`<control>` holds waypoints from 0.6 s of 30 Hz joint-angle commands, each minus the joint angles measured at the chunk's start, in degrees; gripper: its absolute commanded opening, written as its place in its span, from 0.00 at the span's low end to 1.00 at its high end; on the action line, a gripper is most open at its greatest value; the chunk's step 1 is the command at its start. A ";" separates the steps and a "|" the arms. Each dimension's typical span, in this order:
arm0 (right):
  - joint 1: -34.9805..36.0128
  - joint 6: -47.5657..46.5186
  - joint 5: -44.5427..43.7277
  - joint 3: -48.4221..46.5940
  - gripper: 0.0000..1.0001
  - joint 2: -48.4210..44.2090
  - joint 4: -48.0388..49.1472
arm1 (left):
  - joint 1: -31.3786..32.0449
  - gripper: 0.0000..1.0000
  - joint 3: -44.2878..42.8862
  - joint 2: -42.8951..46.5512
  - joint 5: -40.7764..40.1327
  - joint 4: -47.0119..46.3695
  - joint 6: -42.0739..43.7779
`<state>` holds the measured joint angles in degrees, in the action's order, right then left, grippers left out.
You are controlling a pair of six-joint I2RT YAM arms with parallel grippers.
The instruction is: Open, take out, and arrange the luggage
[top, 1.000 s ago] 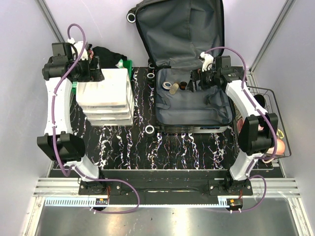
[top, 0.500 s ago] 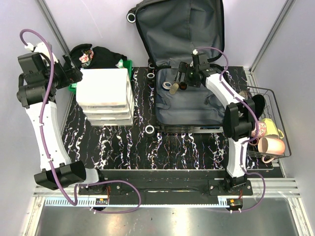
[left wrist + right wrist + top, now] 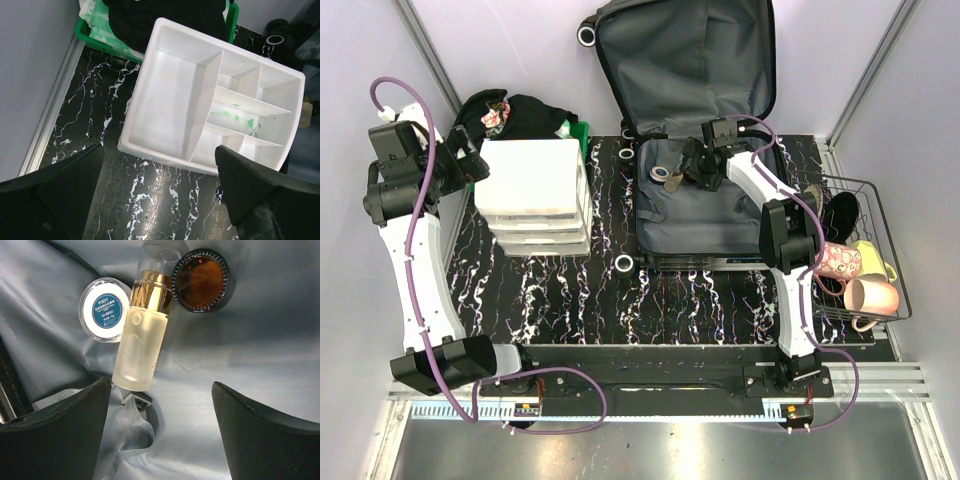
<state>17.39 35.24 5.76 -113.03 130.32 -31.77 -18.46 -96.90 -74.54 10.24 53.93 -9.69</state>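
Right pincer (image 3: 160,440) hangs wide and empty over the open dark grey hard-shell suitcase (image 3: 710,215) at upper centre of the overhead view; left pincer (image 3: 160,200), likewise wide and empty, hangs over the white divided plastic drawer (image 3: 175,105). Opening is done; a frosted glass bottle with gold collar (image 3: 140,347), a white blue-labelled jar (image 3: 106,309) and an amber-lidded jar (image 3: 201,280) lie inside, not yet removed, the jars crowding the bottle's neck.
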 commanded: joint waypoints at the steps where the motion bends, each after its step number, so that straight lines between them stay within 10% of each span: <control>1: 1.16 3.60 1.71 -4.56 0.91 1.69 1.18 | -0.09 0.99 1.71 1.86 -2.85 -2.43 0.11; 18: 2.74 6.33 3.99 -13.61 0.81 12.23 3.73 | 0.00 0.99 7.25 2.74 -4.09 -2.25 0.99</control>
<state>19.44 39.99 7.92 -123.35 140.14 -29.89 -18.46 -89.84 -73.32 8.01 53.47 -9.04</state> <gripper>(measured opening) 0.815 0.988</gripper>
